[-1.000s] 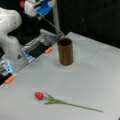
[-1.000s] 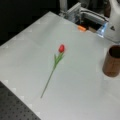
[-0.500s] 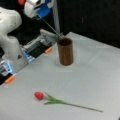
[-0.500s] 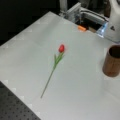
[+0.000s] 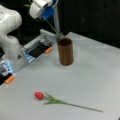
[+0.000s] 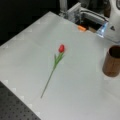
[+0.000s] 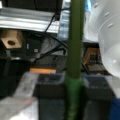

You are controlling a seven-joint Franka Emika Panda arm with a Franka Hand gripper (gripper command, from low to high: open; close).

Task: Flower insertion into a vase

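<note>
Gripper [image 5: 46, 15]: top left in a front view, clenched on green stem [image 7: 75, 50].
Stem: slants down-right toward vase [image 5: 65, 51] rim.
Vase: upright.
Tulip [image 5: 60, 101]: flat on table [image 5: 95, 72], bloom left, stem right.

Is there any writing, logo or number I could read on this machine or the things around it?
None can be read.
Robot base: a small dark triangular mark, too blurred to make out.
Vase, red flower on the table: plain, no text.
Gripper: holds a green stem; no label shows.
</note>
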